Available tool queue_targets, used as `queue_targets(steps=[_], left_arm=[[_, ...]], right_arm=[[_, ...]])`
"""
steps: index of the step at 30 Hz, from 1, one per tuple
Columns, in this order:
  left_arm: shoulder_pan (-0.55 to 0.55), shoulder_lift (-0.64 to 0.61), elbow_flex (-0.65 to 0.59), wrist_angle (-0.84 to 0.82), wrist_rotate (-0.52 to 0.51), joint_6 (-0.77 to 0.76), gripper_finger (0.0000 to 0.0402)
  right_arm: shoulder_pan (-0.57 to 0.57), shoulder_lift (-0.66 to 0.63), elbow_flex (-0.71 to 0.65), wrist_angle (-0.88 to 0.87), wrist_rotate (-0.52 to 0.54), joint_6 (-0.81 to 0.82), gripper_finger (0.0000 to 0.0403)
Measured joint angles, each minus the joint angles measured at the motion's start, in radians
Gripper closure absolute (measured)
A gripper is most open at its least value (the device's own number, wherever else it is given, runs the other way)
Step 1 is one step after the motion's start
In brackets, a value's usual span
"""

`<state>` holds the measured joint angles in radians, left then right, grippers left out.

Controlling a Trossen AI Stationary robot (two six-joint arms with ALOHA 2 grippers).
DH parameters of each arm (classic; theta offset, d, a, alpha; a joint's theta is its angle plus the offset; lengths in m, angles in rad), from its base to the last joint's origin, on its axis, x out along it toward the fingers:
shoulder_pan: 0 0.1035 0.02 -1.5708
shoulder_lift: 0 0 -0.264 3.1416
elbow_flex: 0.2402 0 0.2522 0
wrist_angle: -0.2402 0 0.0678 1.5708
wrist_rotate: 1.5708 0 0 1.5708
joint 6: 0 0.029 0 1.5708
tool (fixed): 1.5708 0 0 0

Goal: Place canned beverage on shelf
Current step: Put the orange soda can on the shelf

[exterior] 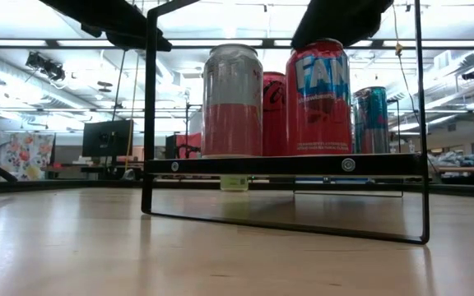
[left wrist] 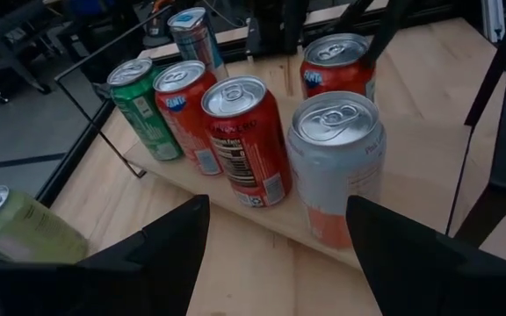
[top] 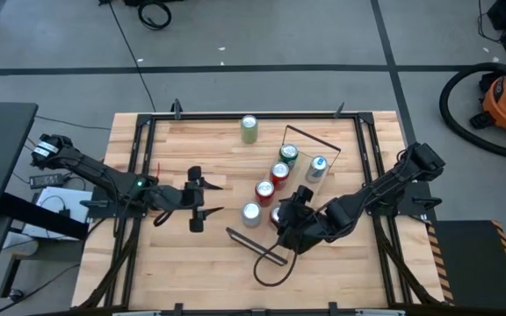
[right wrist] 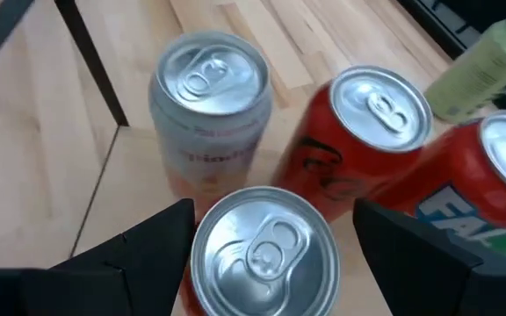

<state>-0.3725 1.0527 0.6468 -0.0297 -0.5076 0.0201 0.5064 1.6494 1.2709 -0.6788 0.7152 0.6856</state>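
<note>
Now the right claw [right wrist: 266,230] is spread wide around a red can [right wrist: 264,254] on the shelf [top: 299,180], and bumping the silver can [right wrist: 209,105] at its eleven o'clock could tip it.

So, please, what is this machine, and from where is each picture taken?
Two dark robot arms work at a wooden table. One picture looks down from above, one level across the tabletop, two from cameras on the wrists. A light-wood shelf with black wire ends lies on the table with six drink cans; a pale green can stands apart. The right gripper is open around a red, blue-labelled can on the shelf. The left gripper is open and empty.
</note>
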Motion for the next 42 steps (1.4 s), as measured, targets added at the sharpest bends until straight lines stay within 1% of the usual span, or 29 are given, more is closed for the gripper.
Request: queue_targets(steps=[3,11,25,31,38,42], left_arm=[[0.0,0.0,0.0,0.0,0.0,0.0,0.0123],[0.0,0.0,0.0,0.0,0.0,-0.002,0.0123],[0.0,0.001,0.0,-0.01,0.0,-0.007,0.0123],[0.0,0.001,0.0,-0.016,0.0,-0.008,0.0123],[0.0,0.001,0.0,-0.019,0.0,-0.01,0.0123],[0.0,0.001,0.0,-0.019,0.0,-0.01,0.0123]], right_arm=[[0.001,-0.002,0.0,-0.049,0.0,0.031,0.0081],[0.001,-0.002,0.0,-0.138,-0.006,0.051,0.0081],[0.001,-0.021,0.001,-0.31,0.002,0.056,0.0085],[0.001,-0.035,0.0,-0.386,0.001,0.018,0.0085],[0.002,-0.045,-0.001,-0.389,-0.008,-0.091,0.0086],[-0.003,-0.049,-0.002,-0.401,-0.01,-0.118,0.0086]])
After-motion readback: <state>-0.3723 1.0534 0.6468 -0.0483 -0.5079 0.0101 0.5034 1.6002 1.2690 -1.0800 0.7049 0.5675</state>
